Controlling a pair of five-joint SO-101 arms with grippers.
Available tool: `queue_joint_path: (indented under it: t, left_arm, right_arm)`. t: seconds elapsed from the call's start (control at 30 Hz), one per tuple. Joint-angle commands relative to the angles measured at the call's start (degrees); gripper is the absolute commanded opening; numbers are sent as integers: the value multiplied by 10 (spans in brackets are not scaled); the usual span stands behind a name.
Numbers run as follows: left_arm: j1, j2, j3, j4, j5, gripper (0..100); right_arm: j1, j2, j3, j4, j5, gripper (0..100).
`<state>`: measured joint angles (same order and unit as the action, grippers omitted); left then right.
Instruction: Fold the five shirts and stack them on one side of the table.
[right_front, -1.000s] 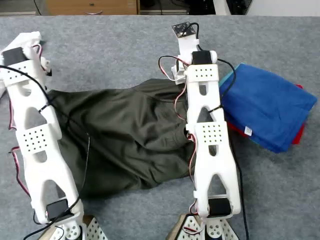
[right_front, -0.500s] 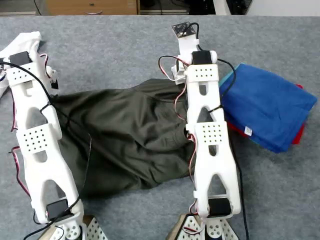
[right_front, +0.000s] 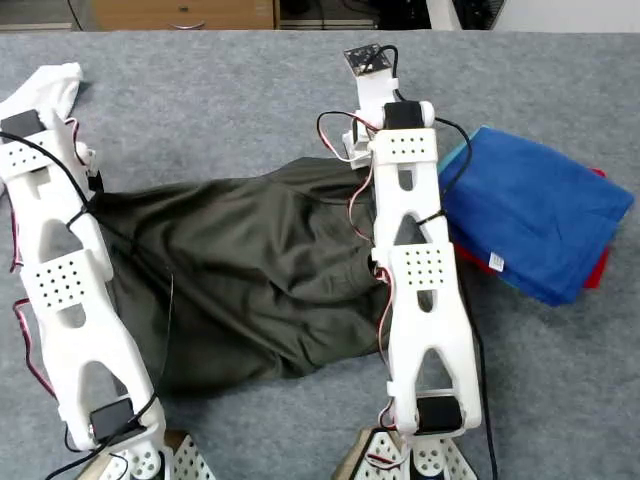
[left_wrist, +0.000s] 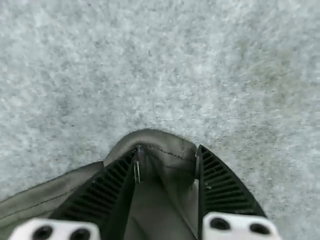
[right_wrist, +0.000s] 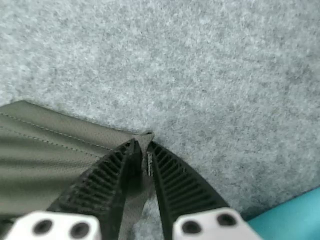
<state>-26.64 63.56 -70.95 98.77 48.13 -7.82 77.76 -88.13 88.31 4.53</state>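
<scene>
An olive-green shirt (right_front: 250, 270) lies spread across the middle of the grey table (right_front: 200, 100). My left gripper (right_front: 96, 188) is at the shirt's far left corner. In the left wrist view, the left gripper (left_wrist: 166, 150) is part open around a bunched hem of the shirt (left_wrist: 165, 200), which curls up between its fingers. My right gripper (right_front: 352, 155) is at the shirt's far right corner. The right wrist view has that gripper (right_wrist: 142, 145) pinched shut on the corner of the olive cloth (right_wrist: 45, 145).
A stack of folded shirts, blue (right_front: 535, 210) on top of teal (right_wrist: 295, 215) and red, sits at the right side of the table. A crumpled white shirt (right_front: 55, 80) lies at the far left corner. Bare felt stretches beyond the olive shirt.
My left arm shifted slightly right, then swung back left. The right arm has kept still.
</scene>
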Motion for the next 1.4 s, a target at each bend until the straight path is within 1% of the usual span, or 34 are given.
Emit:
queue_joint_path:
  t: [0.0, 0.33, 0.6, 0.7, 0.93, 1.0, 1.13, 1.3, 1.37]
  left_arm:
    - [-4, -9, -7, 3, 1, 167]
    - [3, -9, -4, -57, 1, 167]
    - [11, -7, -3, -63, 1, 167]
    - [17, 11, 4, -73, 1, 167]
    - [30, 40, -10, -66, 1, 166]
    - [30, 41, -12, -66, 1, 137]
    - [28, 43, -12, -69, 1, 31]
    - [26, 37, -14, -70, 1, 20]
    - [26, 37, -42, -62, 1, 20]
  right_arm:
    - [13, -3, -22, -8, 5, 3]
    - [13, 9, -29, -8, 5, 3]
    - [13, 13, -29, -9, 5, 3]
    - [13, 13, -29, -9, 5, 3]
    - [13, 13, -29, -9, 5, 3]
    - [13, 13, -29, -9, 5, 3]
    - [13, 13, -29, -9, 5, 3]
    - [12, 13, -29, -9, 5, 3]
    - [12, 12, -43, -8, 4, 3]
